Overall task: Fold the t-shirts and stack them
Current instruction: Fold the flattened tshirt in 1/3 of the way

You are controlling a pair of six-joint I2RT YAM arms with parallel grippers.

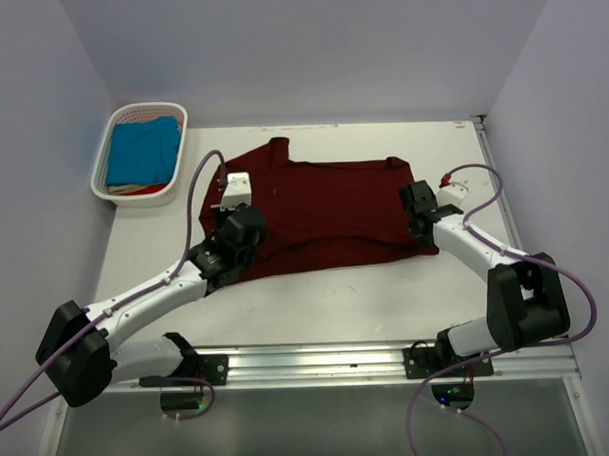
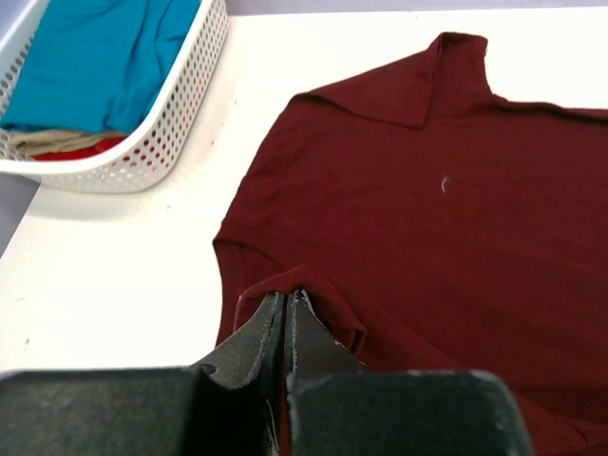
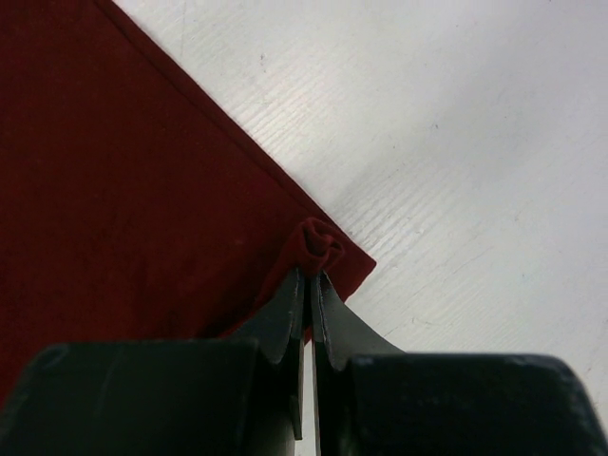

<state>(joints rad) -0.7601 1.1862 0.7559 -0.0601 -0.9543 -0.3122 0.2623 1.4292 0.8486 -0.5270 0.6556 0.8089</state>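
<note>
A dark maroon t-shirt (image 1: 324, 212) lies spread flat in the middle of the white table, collar towards the left. My left gripper (image 2: 287, 296) is shut on a pinched fold of its near left edge, by a sleeve; from above it sits at the shirt's lower left (image 1: 240, 230). My right gripper (image 3: 312, 271) is shut on a bunched corner of the maroon t-shirt's hem (image 3: 321, 242), at the shirt's right side (image 1: 419, 209). A turquoise-blue t-shirt (image 1: 142, 152) lies in the basket.
A white perforated plastic basket (image 1: 111, 190) stands at the table's back left corner (image 2: 161, 142), holding the blue shirt over beige and red cloth. Grey walls enclose the table on three sides. Purple cables trail from both arms.
</note>
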